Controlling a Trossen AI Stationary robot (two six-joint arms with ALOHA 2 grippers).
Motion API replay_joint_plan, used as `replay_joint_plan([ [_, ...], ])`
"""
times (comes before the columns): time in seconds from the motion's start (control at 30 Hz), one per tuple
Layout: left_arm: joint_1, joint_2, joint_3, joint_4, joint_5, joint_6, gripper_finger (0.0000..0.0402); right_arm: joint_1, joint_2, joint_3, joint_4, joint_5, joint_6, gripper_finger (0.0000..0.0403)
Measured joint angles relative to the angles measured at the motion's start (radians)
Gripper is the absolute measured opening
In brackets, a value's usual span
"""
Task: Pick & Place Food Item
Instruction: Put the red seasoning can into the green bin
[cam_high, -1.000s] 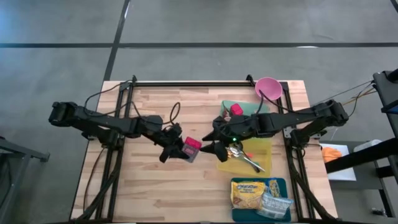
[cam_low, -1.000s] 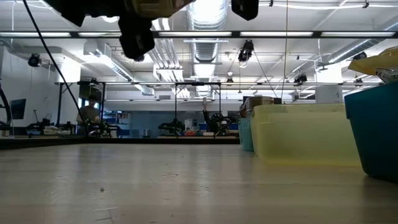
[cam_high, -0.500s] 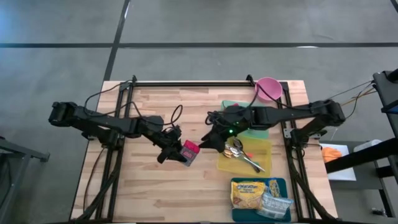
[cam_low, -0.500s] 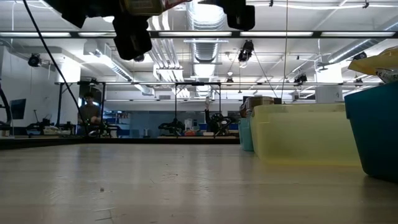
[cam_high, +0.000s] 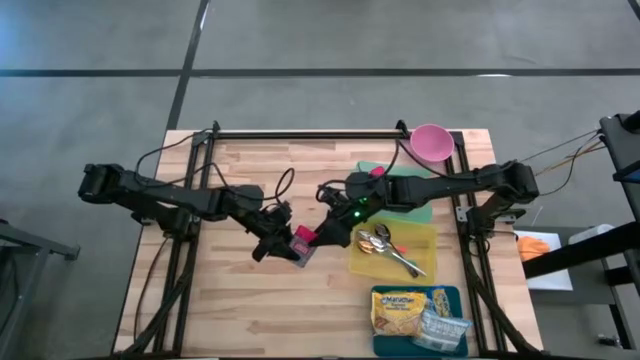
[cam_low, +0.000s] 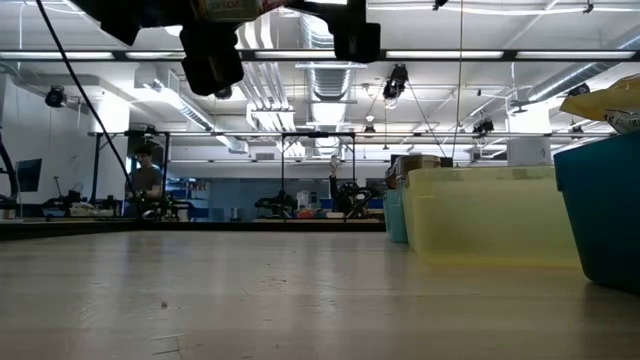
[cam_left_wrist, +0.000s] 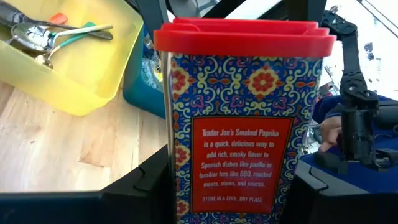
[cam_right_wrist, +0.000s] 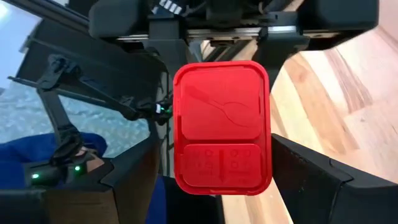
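While I hold both arms out over the middle of the wooden table (cam_high: 250, 300), the work sits in the air between them, well clear of the boards. To my right lie the yellow tray (cam_high: 425, 240) of spoons, touching the teal tray (cam_high: 450, 295) with its noodle packet; neither is in play yet. My left gripper (cam_left_wrist: 233, 186) is clenched on the paprika tin (cam_left_wrist: 239, 118), fingers pressing its two patterned side walls low down, with the tin tipped on its side in my grasp. My right gripper (cam_right_wrist: 214, 165) stands released, its fingers spread either side of the tin's red lid (cam_right_wrist: 221, 127) without touching it, ready to receive.

I judge the tin light and stiff: a thin metal box that will not give, though hard squeezing could dent it. Its printed walls look smooth and slippery. I would take hold just below the lid's lip, across the narrow faces, since the plastic lid alone might pop off.
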Motion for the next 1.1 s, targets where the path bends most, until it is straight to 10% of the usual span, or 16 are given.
replay_joint_plan([
  [1.1,0.013,0.011,0.000,-0.059,0.039,-0.030,0.0192,-0.003,0.164,0.143,-0.054,-0.089,-0.060,0.0283],
])
